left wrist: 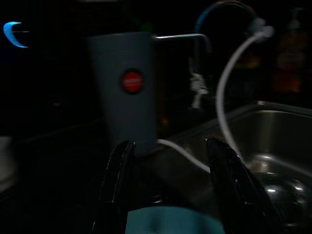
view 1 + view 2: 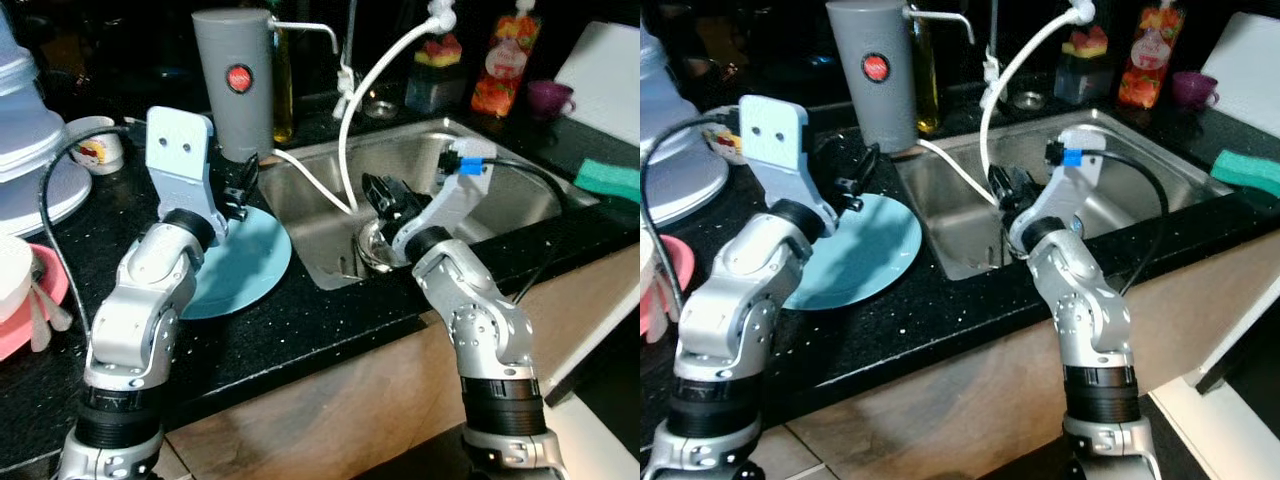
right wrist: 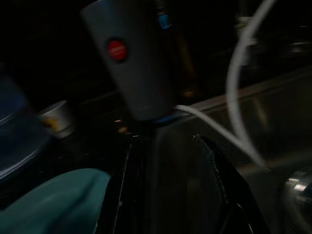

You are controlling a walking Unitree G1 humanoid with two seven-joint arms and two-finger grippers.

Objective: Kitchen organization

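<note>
- The light blue plate (image 2: pixel 240 270) lies flat on the black counter (image 2: pixel 300 330), beside the sink's (image 2: pixel 500 200) left rim.
- Left gripper (image 2: pixel 238 192) hovers over the plate's far edge, fingers spread, holding nothing.
- Right gripper (image 2: pixel 385 195) hovers above the sink; I cannot tell its grip.
- A grey dispenser (image 2: pixel 235 80) stands behind the plate.

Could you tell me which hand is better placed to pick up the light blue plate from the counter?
Left. The left hand hovers over the far edge of the blue plate, fingers open. The right hand is over the sink, away from the plate.
</note>
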